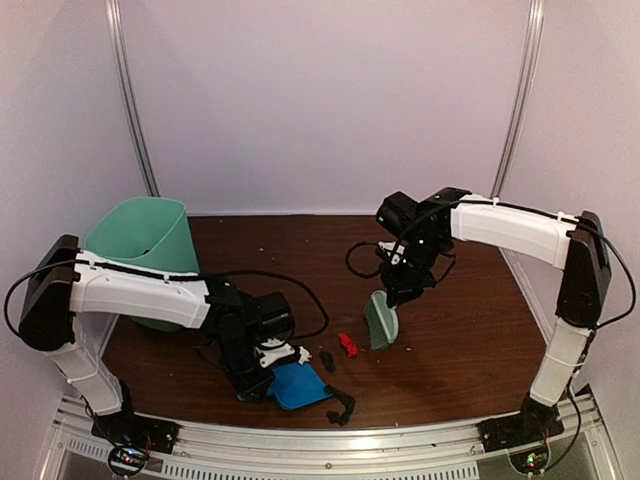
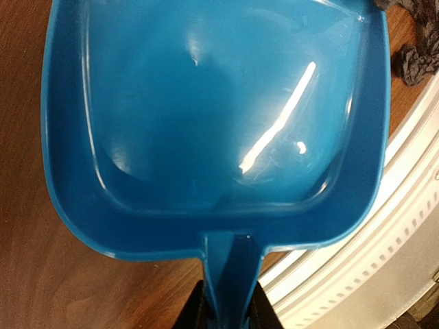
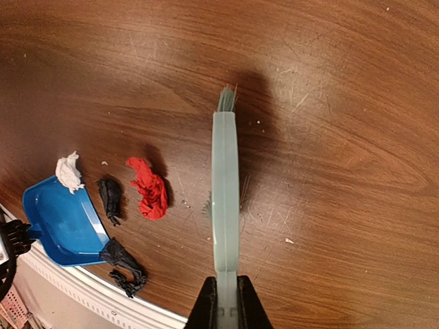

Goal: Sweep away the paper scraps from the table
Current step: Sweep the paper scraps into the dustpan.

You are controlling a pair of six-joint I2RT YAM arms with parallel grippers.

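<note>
My left gripper [image 1: 262, 372] is shut on the handle of the blue dustpan [image 1: 296, 386], which rests on the table [image 1: 470, 330] near the front edge. In the left wrist view the gripper [image 2: 230, 312] grips the handle and the pan [image 2: 206, 123] looks empty. My right gripper [image 1: 400, 290] is shut on the pale green brush [image 1: 382, 322], bristles down on the table, also in the right wrist view [image 3: 225, 185]. A red scrap [image 3: 149, 188], a black scrap [image 3: 110, 197] and a white scrap [image 3: 68, 171] lie between brush and pan. Another black scrap [image 3: 123, 264] lies by the table edge.
A mint-green bin [image 1: 140, 240] stands at the far left beside the left arm. The silver frame edge [image 1: 400, 440] runs along the front, close to the dustpan. Tiny pale specks [image 3: 288, 240] dot the wood near the brush.
</note>
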